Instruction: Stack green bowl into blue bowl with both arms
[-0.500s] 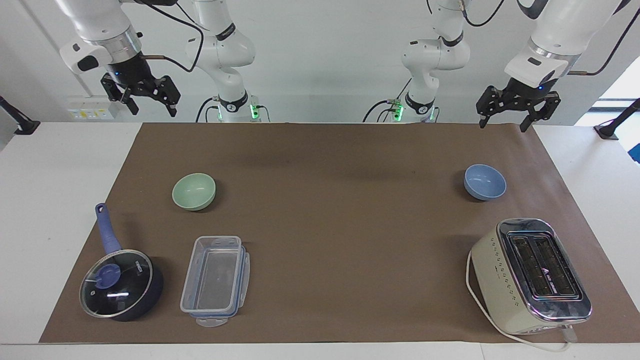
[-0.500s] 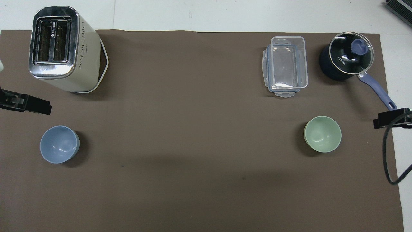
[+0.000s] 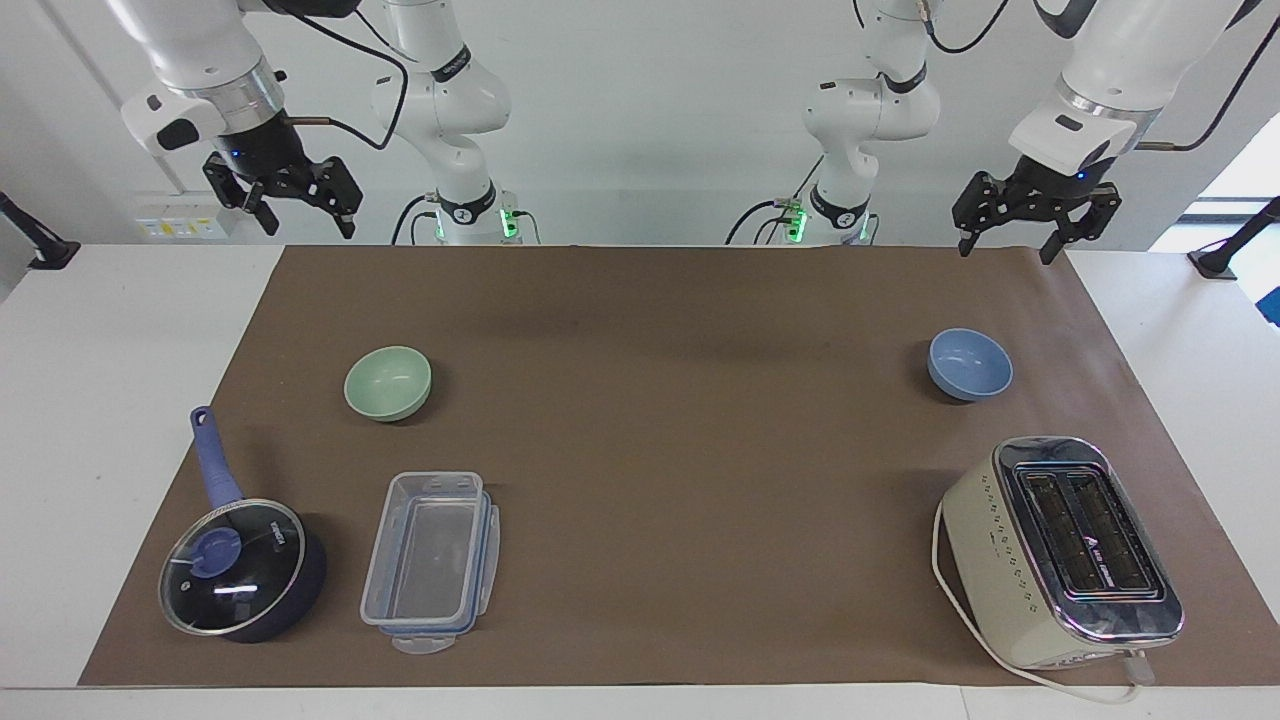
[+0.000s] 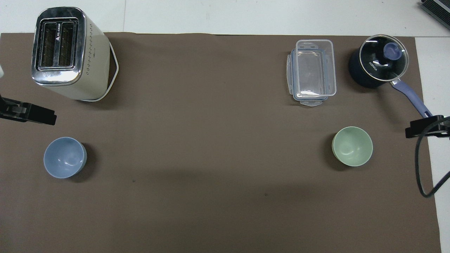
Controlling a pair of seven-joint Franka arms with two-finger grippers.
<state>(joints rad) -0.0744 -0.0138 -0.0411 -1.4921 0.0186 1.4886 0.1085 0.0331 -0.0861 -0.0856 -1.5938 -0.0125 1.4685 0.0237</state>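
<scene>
You have the green bowl [image 3: 388,383] sitting upright on the brown mat [image 3: 660,400] toward the right arm's end of the tabletop [image 3: 120,330], and the blue bowl [image 3: 969,364] upright on the same mat toward the left arm's end. The two bowls are well apart, with bare mat between them, and neither one is touched by anything.

Your right gripper [image 3: 296,205] hangs in the air over the edge of the mat at the robots' end, with its jaws spread and nothing between them. Your left gripper [image 3: 1006,228] hangs over the matching corner at its own end, jaws likewise spread and empty. From overhead you see only a dark tip of each one at the frame's sides.

Farther from the robots than the green bowl, you have a clear plastic container [image 3: 429,561] lying with its lid on, and just beside it, closer to the end of the tabletop, a dark-blue saucepan [image 3: 240,570] with a glass lid, its handle pointing back toward the robots. Farther from the robots than the blue bowl stands a cream toaster [image 3: 1060,550] with a chrome top, its white cord curling round its base.
</scene>
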